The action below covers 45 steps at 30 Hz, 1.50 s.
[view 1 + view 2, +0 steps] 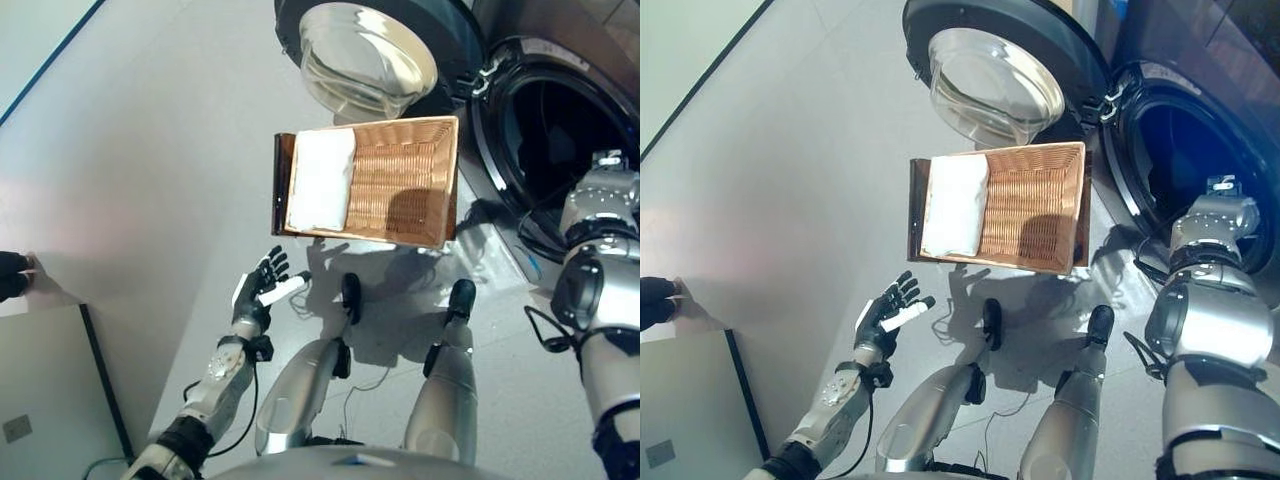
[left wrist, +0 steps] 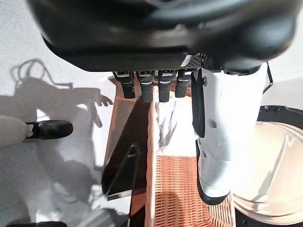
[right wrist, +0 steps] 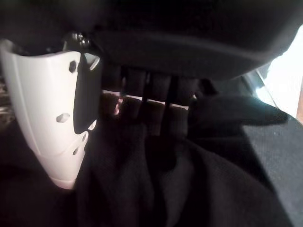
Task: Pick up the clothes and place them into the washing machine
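A wicker basket (image 1: 440, 180) stands on the floor before the washing machine, with a folded white cloth (image 1: 322, 180) in its left part. The machine's drum (image 1: 560, 130) gapes dark at the right, and my right arm reaches into it, so the hand is hidden in the eye views. In the right wrist view my right hand (image 3: 142, 94) has its fingers closed on a dark cloth (image 3: 189, 179) inside the drum, thumb held apart. My left hand (image 1: 258, 293) hovers open below the basket's near left corner, holding nothing.
The washer's round glass door (image 1: 365, 55) swings open just beyond the basket. A pale board with a dark edge (image 1: 40, 390) lies at the lower left. Something dark of a person (image 1: 12, 275) shows at the left edge.
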Available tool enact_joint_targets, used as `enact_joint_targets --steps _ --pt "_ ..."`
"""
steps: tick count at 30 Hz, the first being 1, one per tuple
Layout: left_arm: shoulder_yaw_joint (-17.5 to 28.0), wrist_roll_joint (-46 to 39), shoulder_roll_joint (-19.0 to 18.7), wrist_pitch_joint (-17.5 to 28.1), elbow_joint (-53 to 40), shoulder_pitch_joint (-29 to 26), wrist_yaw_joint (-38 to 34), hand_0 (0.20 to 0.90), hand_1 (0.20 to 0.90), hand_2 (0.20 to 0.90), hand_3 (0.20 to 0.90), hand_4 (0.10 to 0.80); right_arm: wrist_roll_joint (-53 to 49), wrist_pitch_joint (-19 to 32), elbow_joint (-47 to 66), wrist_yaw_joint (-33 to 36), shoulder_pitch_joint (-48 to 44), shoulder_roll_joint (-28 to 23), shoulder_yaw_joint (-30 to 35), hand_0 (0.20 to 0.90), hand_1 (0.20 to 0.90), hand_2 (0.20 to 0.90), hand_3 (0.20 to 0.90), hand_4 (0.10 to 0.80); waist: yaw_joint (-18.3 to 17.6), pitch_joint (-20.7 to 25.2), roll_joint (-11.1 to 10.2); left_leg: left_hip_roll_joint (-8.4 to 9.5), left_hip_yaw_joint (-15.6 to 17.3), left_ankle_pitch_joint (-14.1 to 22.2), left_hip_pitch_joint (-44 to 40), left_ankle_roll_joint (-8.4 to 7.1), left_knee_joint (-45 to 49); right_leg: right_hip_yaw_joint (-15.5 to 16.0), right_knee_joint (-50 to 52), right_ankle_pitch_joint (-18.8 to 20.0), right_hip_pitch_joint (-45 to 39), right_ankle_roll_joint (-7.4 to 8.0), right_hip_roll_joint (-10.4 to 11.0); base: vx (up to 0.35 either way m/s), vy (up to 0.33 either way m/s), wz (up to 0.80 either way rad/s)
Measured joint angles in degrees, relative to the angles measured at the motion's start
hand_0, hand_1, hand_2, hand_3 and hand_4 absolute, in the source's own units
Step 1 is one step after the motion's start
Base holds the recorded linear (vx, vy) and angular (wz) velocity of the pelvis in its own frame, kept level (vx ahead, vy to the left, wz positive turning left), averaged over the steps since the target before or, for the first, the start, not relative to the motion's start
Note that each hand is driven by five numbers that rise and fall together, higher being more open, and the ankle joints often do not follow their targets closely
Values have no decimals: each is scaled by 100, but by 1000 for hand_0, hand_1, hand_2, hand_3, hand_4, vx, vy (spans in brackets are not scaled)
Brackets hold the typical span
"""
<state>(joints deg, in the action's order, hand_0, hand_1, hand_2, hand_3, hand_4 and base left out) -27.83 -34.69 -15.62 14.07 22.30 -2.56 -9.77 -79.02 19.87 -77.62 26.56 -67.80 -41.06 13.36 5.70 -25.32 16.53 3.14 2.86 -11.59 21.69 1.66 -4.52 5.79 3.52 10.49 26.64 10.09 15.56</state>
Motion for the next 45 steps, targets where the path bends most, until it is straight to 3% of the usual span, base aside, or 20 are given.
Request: enact_joint_targets --steps 9,10,11,40,45 --pt "-1 -4 -4 0 -5 -13 -12 900 900 900 900 800 -1 15 -27 41 -51 -114 -15 200 200 200 200 300 4 0 1 90 8 -11 30 18 1 -13 -87 33 -11 52 88 0 0 0" --pt "-1 -3 -3 0 -6 -14 -12 900 900 900 900 800 -1 14 -27 101 -57 -114 -15 302 302 302 302 373 6 0 1 89 7 -12 30 19 1 -13 -87 33 -11 52 87 0 0 0" --pt "-1 -3 -3 0 -6 -16 -12 900 900 900 900 800 -1 14 -27 115 -60 -114 -15 900 900 900 900 800 6 0 1 88 7 -12 30 19 1 -13 -87 33 -11 52 86 0 0 0" --pt "24 -105 -6 0 -8 -15 -59 900 900 900 900 800 219 6 -31 255 -101 -100 -63 900 900 900 900 800 0 0 0 88 20 -13 29 21 2 -17 -86 56 -11 32 85 0 0 0" --pt "35 -102 -3 2 -21 -19 -123 900 900 900 900 800 1251 -153 4 572 -99 -28 -733 900 900 900 900 800 -16 -1 -1 71 31 -14 22 22 2 -23 -83 57 -8 30 65 -14 -8 -1"
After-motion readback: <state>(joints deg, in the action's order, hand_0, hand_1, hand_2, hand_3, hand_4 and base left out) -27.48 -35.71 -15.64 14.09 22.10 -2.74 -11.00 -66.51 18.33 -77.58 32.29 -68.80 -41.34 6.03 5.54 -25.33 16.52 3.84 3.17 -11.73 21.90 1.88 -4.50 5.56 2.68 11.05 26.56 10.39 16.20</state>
